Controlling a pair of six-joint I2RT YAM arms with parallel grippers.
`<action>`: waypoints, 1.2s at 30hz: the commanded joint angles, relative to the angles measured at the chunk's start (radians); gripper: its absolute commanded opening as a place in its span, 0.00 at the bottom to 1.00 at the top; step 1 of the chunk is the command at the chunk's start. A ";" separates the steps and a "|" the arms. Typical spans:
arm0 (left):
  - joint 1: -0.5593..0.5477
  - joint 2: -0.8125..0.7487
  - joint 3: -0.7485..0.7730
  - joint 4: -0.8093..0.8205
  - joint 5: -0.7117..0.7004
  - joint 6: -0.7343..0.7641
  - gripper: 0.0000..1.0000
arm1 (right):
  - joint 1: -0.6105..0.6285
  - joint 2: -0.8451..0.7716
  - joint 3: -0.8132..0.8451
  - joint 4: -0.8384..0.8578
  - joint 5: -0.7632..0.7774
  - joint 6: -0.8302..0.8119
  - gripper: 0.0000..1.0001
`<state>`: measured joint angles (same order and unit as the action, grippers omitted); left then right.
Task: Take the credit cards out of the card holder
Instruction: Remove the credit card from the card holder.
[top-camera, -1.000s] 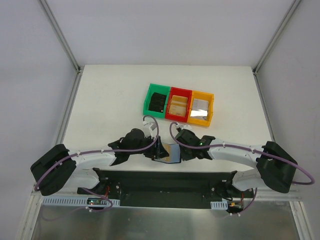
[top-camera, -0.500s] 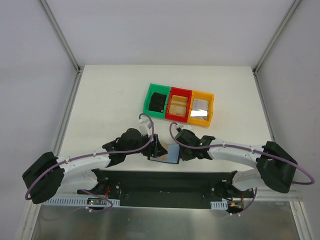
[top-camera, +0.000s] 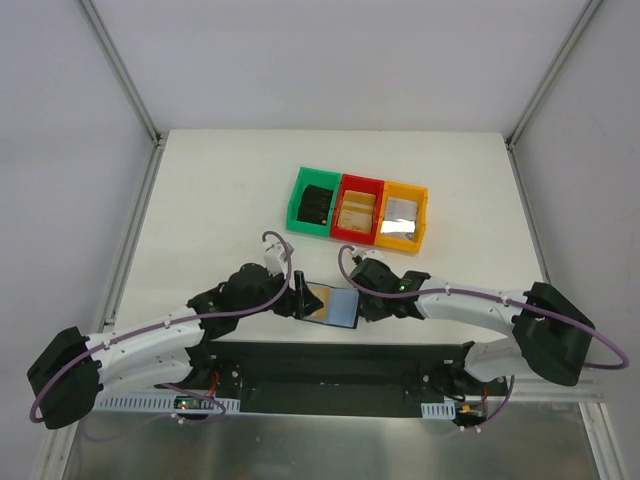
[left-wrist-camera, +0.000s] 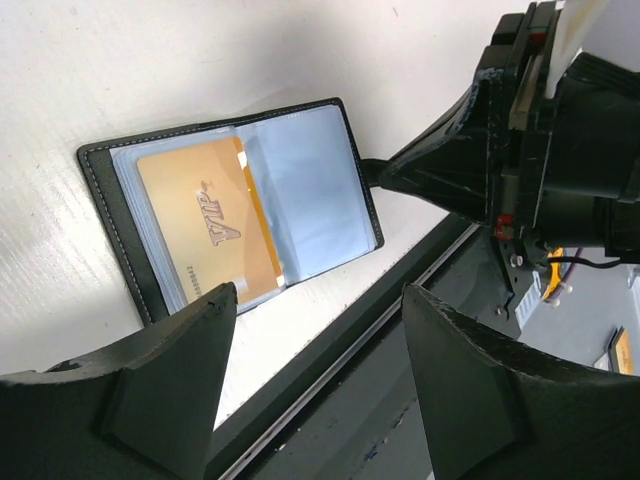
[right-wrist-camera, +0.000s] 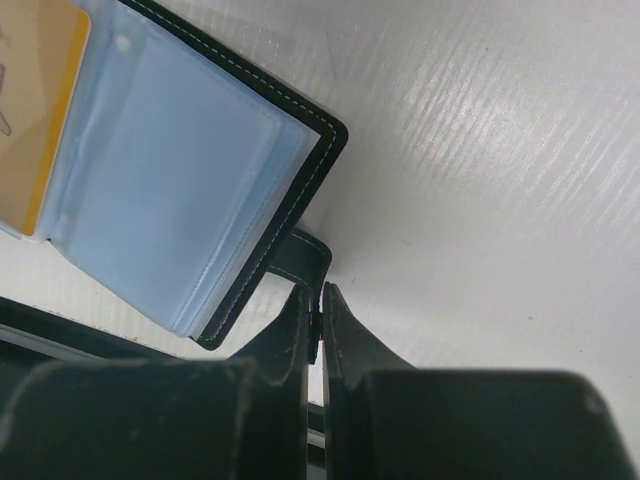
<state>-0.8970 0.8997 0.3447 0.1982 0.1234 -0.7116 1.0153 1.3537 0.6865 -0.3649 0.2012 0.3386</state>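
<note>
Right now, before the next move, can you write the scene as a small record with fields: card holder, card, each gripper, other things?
card holder: open flat on the table, near its front edge
gold card: tucked inside the holder, not yet out
left gripper: open, empty, by the holder
right gripper: shut, tips at the closure tab
other things: green, red and yellow bins in a row, farther back

The gold card (left-wrist-camera: 205, 225) is showing slanted letters "VIP", lying in the open card holder (left-wrist-camera: 310, 190) at the tabletop's (left-wrist-camera: 150, 60) near edge; its smaller print is unreadable.
</note>
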 joint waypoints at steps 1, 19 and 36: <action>-0.006 0.036 0.011 0.021 -0.008 0.034 0.66 | -0.023 0.004 0.033 -0.032 0.024 -0.036 0.00; -0.003 0.128 0.023 0.096 0.015 0.034 0.63 | -0.123 -0.024 0.068 -0.086 0.036 -0.128 0.32; 0.000 0.186 -0.033 0.286 0.094 -0.066 0.44 | -0.124 -0.343 -0.065 0.327 -0.319 -0.112 0.64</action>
<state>-0.8967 1.0615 0.3416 0.3626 0.1761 -0.7300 0.8936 1.0084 0.6891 -0.2943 0.0975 0.2195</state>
